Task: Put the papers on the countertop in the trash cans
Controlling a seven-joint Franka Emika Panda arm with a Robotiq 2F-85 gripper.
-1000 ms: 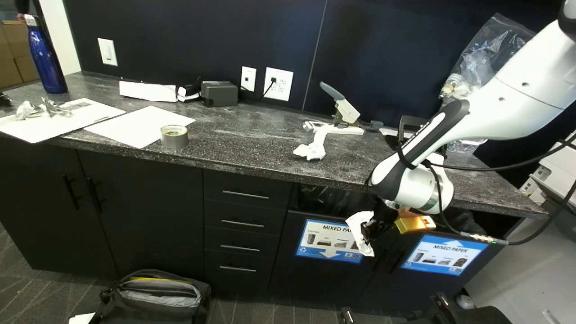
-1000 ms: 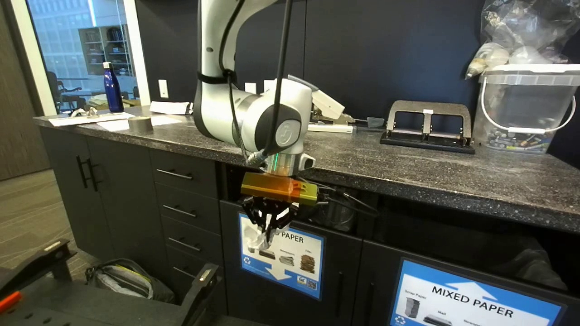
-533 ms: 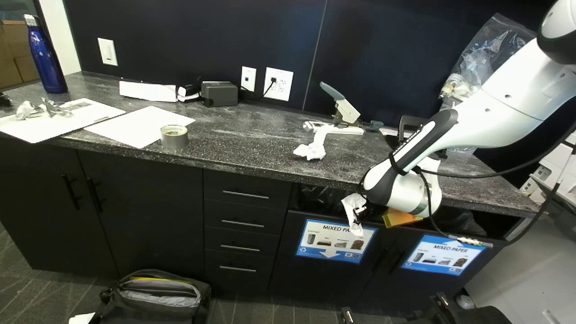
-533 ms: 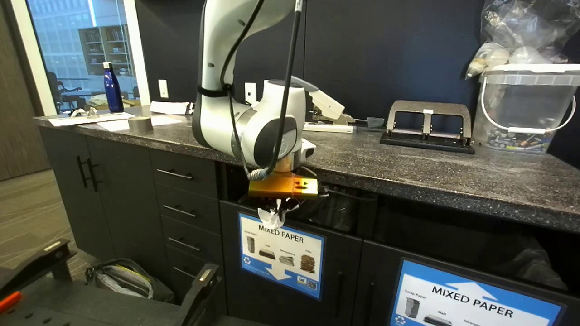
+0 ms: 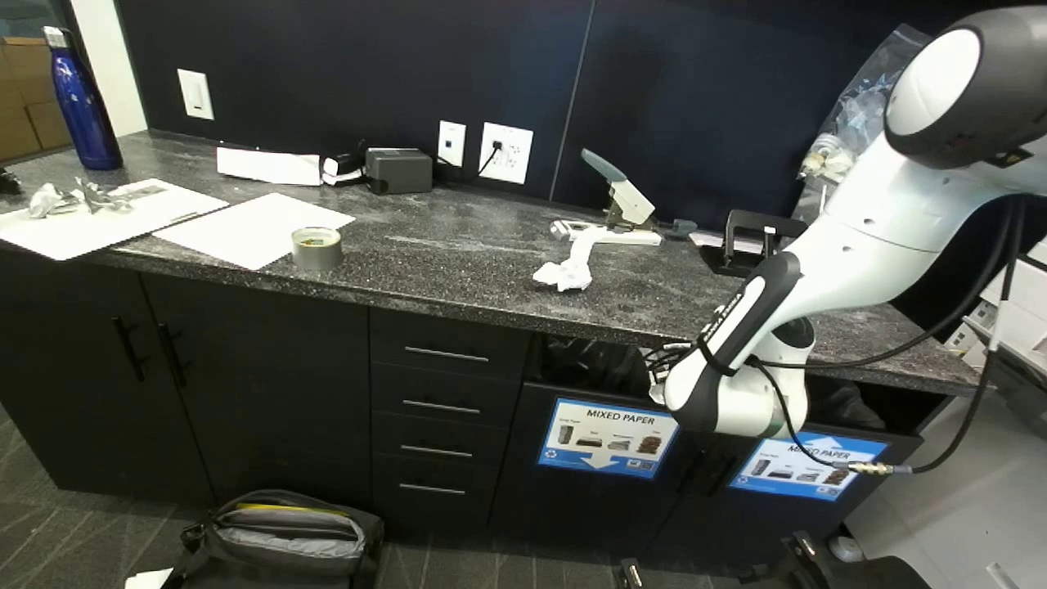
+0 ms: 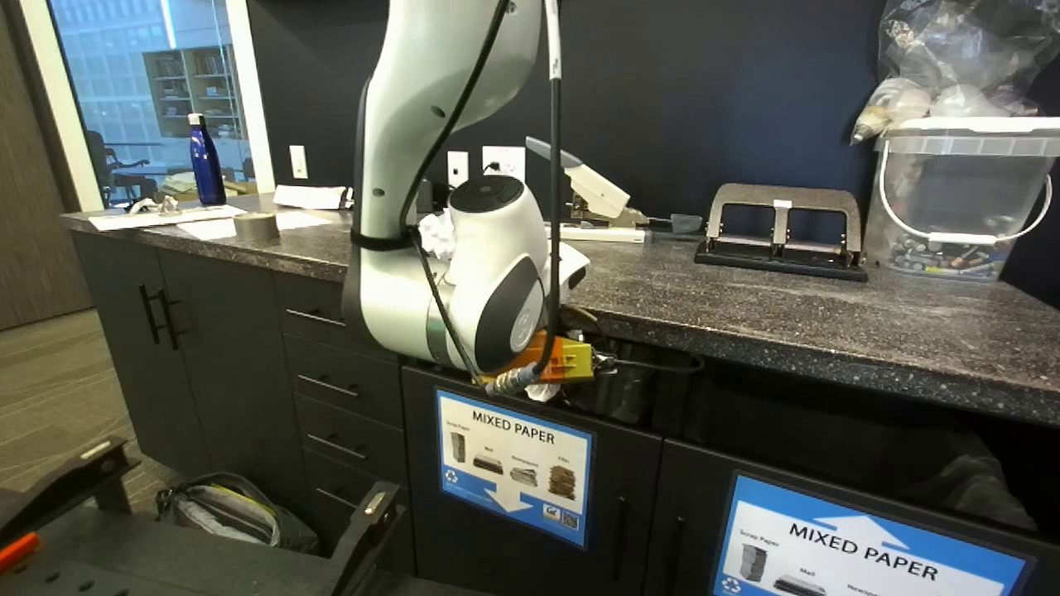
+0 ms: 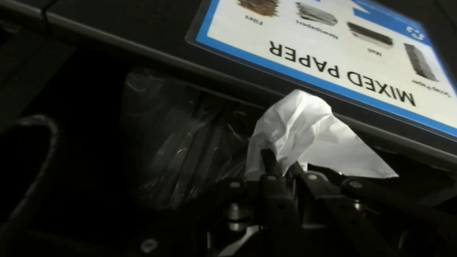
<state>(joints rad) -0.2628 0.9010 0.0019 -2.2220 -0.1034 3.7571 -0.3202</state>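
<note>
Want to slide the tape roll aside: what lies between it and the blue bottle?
An exterior view shows a white sheet bearing crumpled papers, nearer the blue bottle, then a second white sheet nearer the tape roll.

Arm [image 5: 867, 233] slanted down from upper right in an exterior view, its black-and-white joint [image 5: 973, 86] uppermost, wrist [image 5: 748, 401] bent and low. Fingers [image 7: 269, 164] lay side by side in the wrist view, tips pinched close together; the wrist largely hid them in both exterior views.
</note>
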